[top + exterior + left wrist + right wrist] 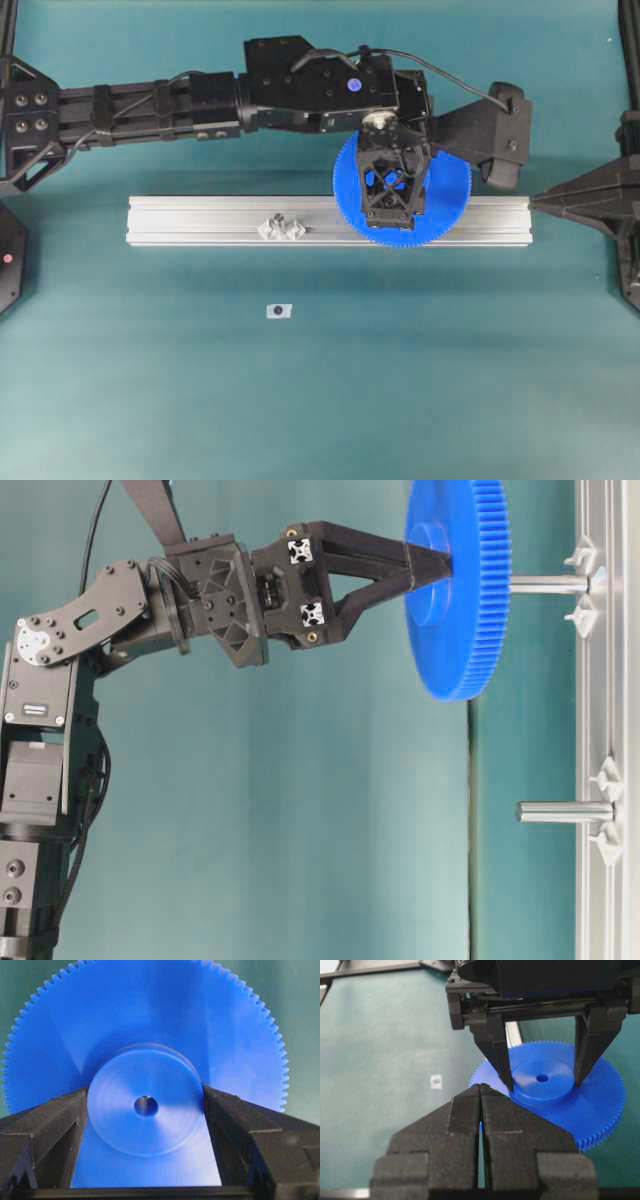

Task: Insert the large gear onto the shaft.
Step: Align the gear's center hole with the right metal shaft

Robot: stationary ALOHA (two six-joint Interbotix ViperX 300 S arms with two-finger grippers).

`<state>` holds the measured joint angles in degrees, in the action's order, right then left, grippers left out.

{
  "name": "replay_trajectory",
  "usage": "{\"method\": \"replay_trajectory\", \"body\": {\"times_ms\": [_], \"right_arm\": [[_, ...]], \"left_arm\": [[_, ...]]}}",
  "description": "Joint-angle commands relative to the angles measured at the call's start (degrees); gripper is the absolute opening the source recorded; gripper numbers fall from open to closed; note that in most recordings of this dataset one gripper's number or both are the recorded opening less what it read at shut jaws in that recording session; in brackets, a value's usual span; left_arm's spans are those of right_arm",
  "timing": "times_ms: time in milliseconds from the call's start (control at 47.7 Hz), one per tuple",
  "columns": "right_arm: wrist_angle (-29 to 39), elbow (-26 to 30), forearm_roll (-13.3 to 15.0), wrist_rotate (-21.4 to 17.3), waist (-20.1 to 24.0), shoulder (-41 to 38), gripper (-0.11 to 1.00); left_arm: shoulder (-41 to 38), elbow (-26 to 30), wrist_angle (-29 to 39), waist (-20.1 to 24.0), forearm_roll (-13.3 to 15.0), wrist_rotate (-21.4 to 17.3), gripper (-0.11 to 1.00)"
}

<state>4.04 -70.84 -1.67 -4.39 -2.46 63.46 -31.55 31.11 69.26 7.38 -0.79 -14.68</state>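
Teal worktop (150,400) carries a ribbed aluminium rail (200,222). Left tool (146,1110) clamps the big bright-blue toothed plastic gear (455,590) by its hub, keeping the bore free above the slim shaft (548,583). Right tool (481,1091), at three o'clock, is pinched closed and empty.

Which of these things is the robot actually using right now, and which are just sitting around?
In use:
- blue gear, gripped at its hub by the left gripper
- shaft it lines up with
- metal rail

Just there:
- second shaft
- small tag on the mat
- right gripper, shut, empty

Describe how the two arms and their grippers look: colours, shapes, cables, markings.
Both are matte black. The left arm has boxy bolted segments, a black cable looped over it, a small blue dot and white-square markers. The left gripper has wedge-shaped, textured fingers. The right gripper has similar tapered black fingers.
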Motion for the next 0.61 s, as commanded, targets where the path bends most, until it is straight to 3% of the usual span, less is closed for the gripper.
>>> {"method": "replay_trajectory", "body": {"times_ms": [0, 587], "right_arm": [[-0.26, 0.62, 0.0, -0.44, -0.18, -0.35, 0.0], [-0.26, 0.35, 0.0, -0.44, -0.18, -0.18, 0.0]], "left_arm": [[1.49, 1.14, -0.44, -0.18, 0.09, 0.09, 0.76], [0.53, -4.39, -3.52, -0.97, 0.09, 1.93, 0.76]]}}
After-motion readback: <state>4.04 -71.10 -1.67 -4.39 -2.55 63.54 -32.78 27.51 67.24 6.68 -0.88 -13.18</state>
